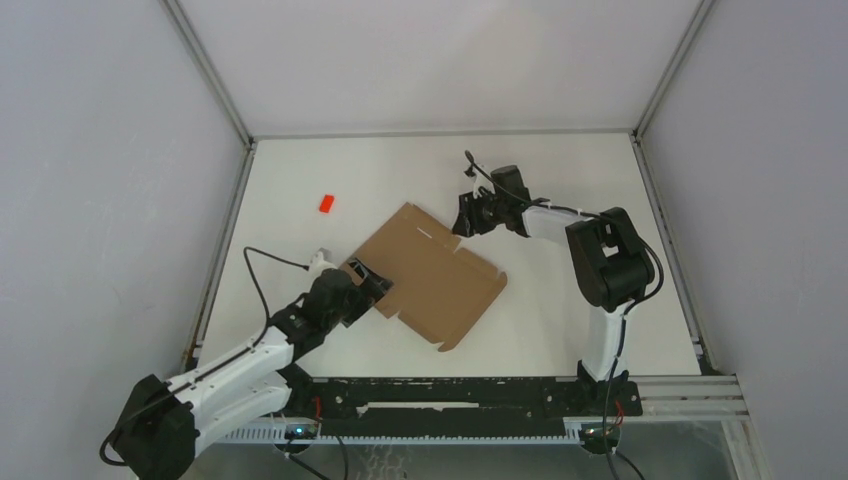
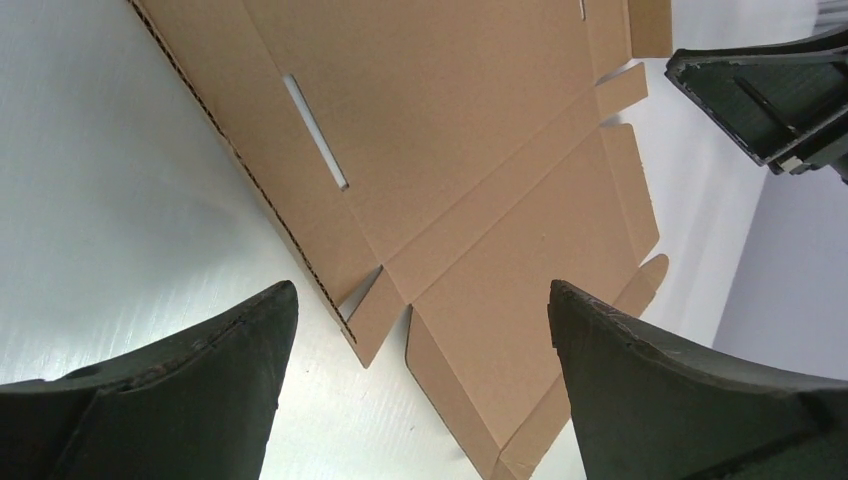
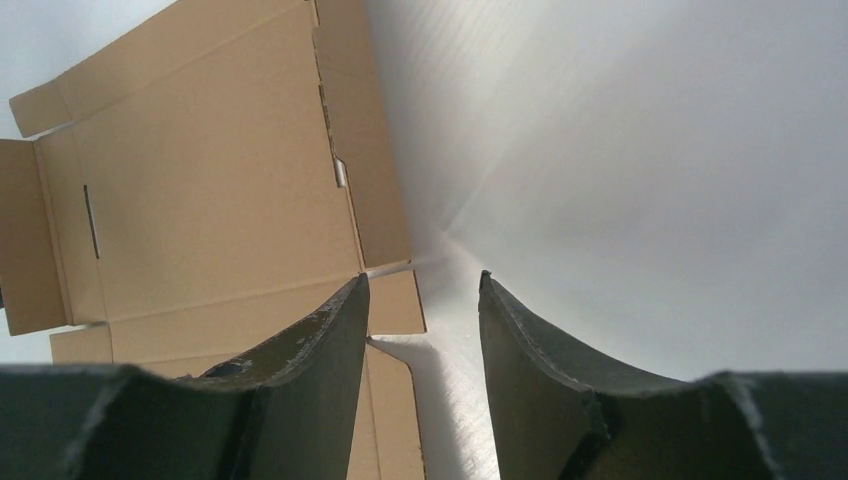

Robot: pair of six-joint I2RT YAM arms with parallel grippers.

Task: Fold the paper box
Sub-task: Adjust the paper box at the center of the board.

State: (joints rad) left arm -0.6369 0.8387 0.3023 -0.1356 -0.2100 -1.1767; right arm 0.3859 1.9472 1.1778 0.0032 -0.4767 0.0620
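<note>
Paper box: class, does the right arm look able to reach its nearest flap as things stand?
Probably yes: the right gripper is half open and closing at the edge of the paper box, with nothing in between.

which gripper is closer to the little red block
Left. The left gripper is at the paper box's left edge, with the red block a little beyond it. The right gripper is at the box's far right side, across the box's far corner from the block.

Small red block (image 1: 325, 203) — on the white table (image 1: 560, 170).
</note>
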